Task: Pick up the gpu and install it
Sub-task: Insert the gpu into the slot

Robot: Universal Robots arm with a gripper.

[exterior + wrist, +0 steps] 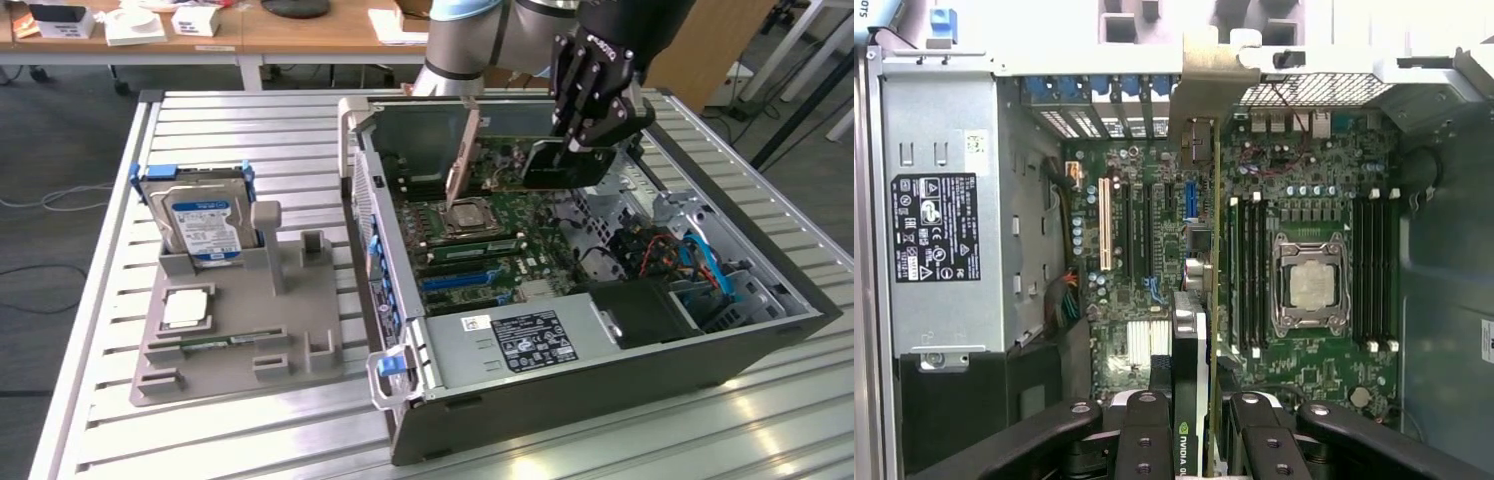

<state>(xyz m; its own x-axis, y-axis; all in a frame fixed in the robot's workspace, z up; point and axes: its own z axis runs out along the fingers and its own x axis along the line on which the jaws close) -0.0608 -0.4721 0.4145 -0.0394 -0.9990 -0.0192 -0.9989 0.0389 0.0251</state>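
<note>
The gpu [561, 168] is a thin dark card that hangs upright inside the open computer case [747, 340], above the green motherboard [501, 250]. My gripper [582, 140] is shut on its upper edge. In the wrist view the gpu [1190, 350] shows edge-on between my black fingers [1144, 430]. Its tan metal bracket [1206, 80] reaches toward the case's rear wall. My gripper [1192, 415] holds it over the expansion slots, close to a blue slot [1192, 200]. Whether the card's lower edge touches a slot is hidden.
The case holds a power supply [527, 340] with a black label, a CPU socket [470, 215] and blue and orange cables [694, 265]. On the exterior view's left, a grey fixture [227, 330] on the slatted table carries a silver hard drive [200, 222]. A wooden desk [294, 35] stands behind.
</note>
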